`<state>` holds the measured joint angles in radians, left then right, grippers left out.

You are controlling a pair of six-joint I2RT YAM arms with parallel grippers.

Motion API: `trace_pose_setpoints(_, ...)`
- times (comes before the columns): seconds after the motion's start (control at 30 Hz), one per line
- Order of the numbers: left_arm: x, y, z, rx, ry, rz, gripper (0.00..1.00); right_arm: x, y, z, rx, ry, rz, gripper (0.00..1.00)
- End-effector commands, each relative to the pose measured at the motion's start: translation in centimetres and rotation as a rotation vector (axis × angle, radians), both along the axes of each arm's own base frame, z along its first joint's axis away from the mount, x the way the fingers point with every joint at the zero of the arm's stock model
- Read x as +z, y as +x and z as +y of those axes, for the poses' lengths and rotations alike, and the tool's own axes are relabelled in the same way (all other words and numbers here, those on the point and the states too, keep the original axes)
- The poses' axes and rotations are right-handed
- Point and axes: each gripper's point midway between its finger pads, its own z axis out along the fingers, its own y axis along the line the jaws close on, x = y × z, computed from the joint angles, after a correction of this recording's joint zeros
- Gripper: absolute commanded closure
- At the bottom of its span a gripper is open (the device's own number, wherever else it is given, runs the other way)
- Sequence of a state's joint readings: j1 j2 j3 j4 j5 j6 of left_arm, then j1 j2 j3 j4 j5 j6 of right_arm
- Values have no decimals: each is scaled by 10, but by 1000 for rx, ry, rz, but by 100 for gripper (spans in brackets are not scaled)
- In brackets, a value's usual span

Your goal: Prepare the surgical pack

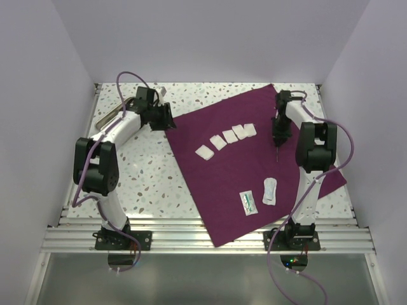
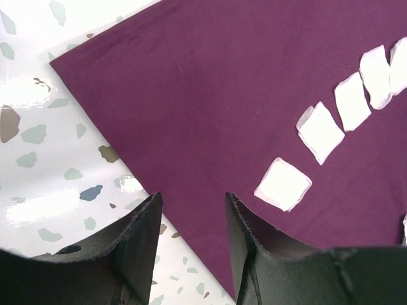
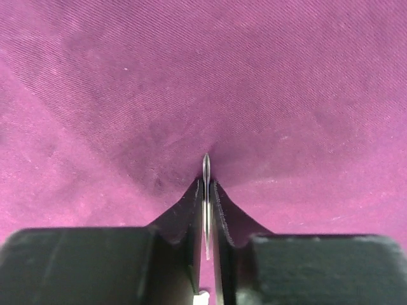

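The surgical pack point(image 1: 216, 184) is a deep purple cloth spread flat like a diamond over the table's right half. It fills the right wrist view point(image 3: 191, 76) and much of the left wrist view point(image 2: 222, 95). My right gripper point(image 1: 278, 136) points down over the cloth's right part. It is shut point(image 3: 206, 184) on a thin metal instrument point(image 3: 206, 166), whose tip touches or nearly touches the fabric point(image 1: 278, 155). My left gripper point(image 1: 170, 121) stands open point(image 2: 191, 197) over the cloth's left edge, holding nothing.
Several white gauze squares point(image 1: 226, 138) lie in a row on the cloth, also seen from the left wrist point(image 2: 283, 184). Two sealed packets point(image 1: 248, 203) point(image 1: 270, 191) lie nearer the front. Metal tools point(image 1: 108, 117) rest at the back left, partly behind the left arm. White walls enclose the table.
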<state>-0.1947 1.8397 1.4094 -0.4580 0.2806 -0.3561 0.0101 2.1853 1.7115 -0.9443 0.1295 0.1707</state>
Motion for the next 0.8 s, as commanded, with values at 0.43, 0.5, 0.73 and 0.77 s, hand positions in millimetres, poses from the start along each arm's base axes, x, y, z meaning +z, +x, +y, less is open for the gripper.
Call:
trace_pose_setpoints(0.43,79,-62,-111,-242,-405,-154,48,133,0,84,-39,375,-292,100)
trace_pose_setpoints(0.5,87,-76,-128,-274,-422,-173,47,138,-13,116,-24,486,-299,100)
trace_pose_setpoints(0.73,91,-109,-174,-328,-495,-166,46,176,-54,215,26,778,-367,100)
trace_pose_setpoints(0.77,94,-114,-179,-338,-504,-167,46,182,-57,222,29,795,-382,100)
